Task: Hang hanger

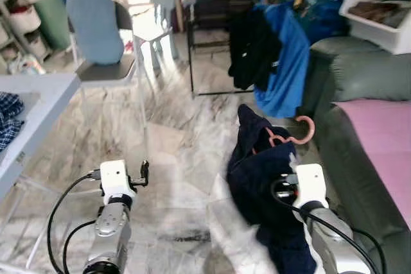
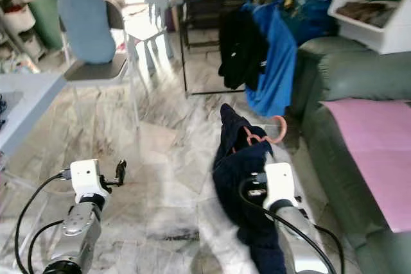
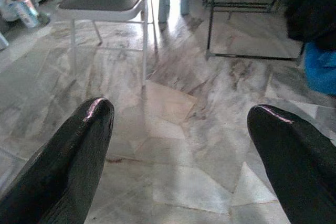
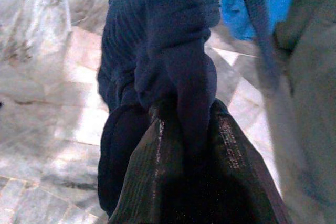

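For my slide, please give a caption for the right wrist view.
Right gripper clamped on a dark navy garment above the marble floor.

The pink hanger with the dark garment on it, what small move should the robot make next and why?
Probably carry it forward toward the black clothes rack. The right gripper is shut on the navy garment, whose pink hanger has its hook free and pointing toward the sofa. The rack, already holding a blue shirt, stands farther across the floor. The left gripper is open and idle.
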{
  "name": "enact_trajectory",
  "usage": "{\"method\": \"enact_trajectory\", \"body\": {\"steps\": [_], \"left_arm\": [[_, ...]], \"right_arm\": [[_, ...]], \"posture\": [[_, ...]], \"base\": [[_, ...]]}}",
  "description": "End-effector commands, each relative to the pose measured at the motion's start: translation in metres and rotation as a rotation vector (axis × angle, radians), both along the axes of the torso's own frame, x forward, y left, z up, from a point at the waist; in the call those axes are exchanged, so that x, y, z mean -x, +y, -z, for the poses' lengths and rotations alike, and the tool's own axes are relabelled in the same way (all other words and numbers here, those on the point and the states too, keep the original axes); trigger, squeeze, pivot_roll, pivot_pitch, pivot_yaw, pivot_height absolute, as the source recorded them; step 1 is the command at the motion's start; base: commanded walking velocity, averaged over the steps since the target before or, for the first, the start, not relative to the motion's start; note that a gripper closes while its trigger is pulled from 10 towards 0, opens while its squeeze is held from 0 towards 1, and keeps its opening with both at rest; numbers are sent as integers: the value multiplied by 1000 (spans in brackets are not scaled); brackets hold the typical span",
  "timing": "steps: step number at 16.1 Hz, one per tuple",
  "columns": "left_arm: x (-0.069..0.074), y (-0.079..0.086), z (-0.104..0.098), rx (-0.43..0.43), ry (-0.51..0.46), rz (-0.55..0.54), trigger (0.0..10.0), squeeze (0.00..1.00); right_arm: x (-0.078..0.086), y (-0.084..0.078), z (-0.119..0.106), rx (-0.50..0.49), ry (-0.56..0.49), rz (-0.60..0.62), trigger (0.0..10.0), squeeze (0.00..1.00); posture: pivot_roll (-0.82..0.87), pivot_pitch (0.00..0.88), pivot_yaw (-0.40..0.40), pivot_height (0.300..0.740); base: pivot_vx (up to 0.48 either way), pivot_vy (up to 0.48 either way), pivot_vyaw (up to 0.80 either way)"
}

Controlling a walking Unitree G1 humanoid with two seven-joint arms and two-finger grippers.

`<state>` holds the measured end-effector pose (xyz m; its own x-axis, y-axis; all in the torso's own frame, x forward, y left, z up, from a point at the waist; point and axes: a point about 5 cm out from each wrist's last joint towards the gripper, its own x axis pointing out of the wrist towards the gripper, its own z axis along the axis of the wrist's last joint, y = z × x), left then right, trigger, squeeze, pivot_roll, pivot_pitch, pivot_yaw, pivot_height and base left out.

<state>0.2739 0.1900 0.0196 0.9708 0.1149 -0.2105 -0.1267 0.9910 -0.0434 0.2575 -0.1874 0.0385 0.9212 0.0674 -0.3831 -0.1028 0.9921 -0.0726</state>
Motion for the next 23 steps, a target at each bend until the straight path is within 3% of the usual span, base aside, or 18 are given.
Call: {"method": "enact_trajectory", "body": {"steps": [1,8,12,14,16,20,23], "left_arm": [[1,2,1,-1,7,-6,10000,0],[5,9,2,-28,19,-42,10000,0],[14,21,-15,-89,-52,23,10000,0],[18,25,-30,-114,-114,25,10000,0],[25,28,-31,-151,-121,0,10000,0],[33,29,-27,-144,-97,-35,10000,0],[37,29,-18,-122,-64,-11,10000,0]], "right_arm": [[-6,2,-11,4,-58,-10,10000,0],[0,-5,-12,69,-79,3,10000,0],[1,-10,-21,111,-128,-1,10000,0],[2,-13,-36,230,-212,-1,10000,0],[7,-20,-36,261,-213,40,10000,0],[11,-26,-27,223,-163,86,10000,0],[6,-22,-28,59,-166,139,10000,0]], "posture": [[-174,0,68,740],[-166,0,58,740],[-148,0,38,740],[-148,0,38,740],[-151,0,39,740],[-142,0,28,740],[-139,0,28,740]], "base": [[315,0,0],[230,0,0],[0,0,0],[0,0,0],[0,0,0],[0,0,0],[0,0,0]]}}
